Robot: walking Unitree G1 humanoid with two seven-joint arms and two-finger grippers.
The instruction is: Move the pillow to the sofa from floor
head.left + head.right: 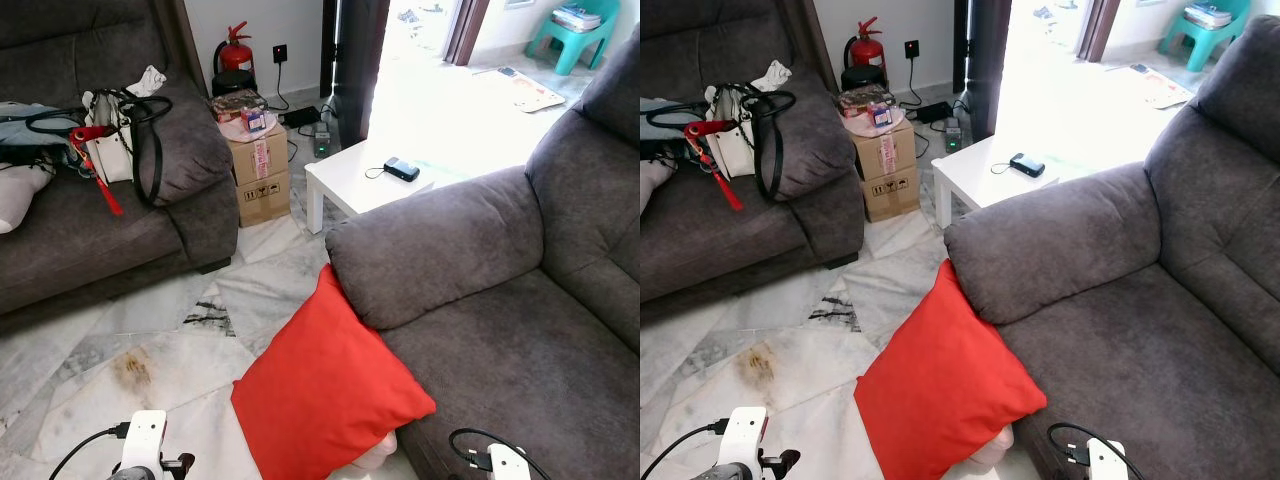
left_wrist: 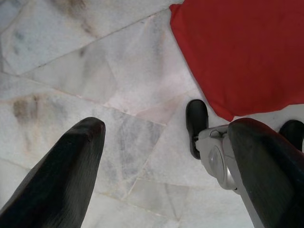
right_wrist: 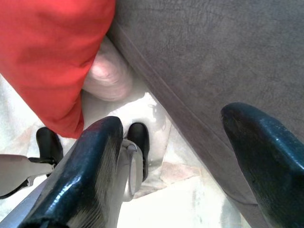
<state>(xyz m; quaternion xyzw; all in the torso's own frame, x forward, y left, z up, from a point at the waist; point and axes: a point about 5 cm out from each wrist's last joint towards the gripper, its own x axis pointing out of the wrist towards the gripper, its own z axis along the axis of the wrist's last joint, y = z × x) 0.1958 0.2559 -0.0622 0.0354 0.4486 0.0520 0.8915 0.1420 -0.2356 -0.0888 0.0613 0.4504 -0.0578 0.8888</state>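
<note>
Marble floor, red pillow propped against grey sofa — both claws apart, low.

pillow corner in front of sofa

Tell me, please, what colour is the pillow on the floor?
The pillow is plain red, clearest in the left eye view.

Strong daylight from the open doorway at top, blown out to white glare there and on the low white side table; grey fabric sofa evenly lit; head views sharp; wrist views' black fingers close, soft-focus
</note>
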